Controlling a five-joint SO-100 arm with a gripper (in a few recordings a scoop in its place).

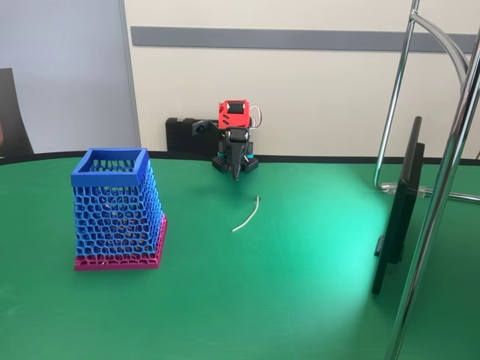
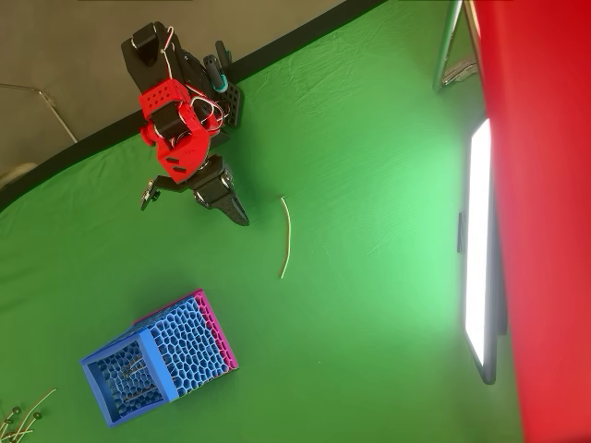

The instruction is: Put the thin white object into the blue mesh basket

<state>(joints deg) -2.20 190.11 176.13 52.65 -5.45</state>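
Note:
The thin white object (image 1: 247,216) (image 2: 285,236) lies flat on the green table, slightly curved, in front of the arm. The blue mesh basket (image 1: 114,206) (image 2: 157,360) stands upright on its magenta-pink base at the left in the fixed view, well apart from the strip. The red and black arm is folded at the table's back edge. Its gripper (image 1: 237,171) (image 2: 238,215) points down toward the table with its fingers together, holding nothing. The tip hangs a short way behind the strip's far end.
A black monitor (image 1: 401,210) (image 2: 480,249) stands on the right side of the table, beside chrome stand tubes (image 1: 439,202). A few thin white strips (image 2: 20,417) lie off the table's edge at the lower left of the overhead view.

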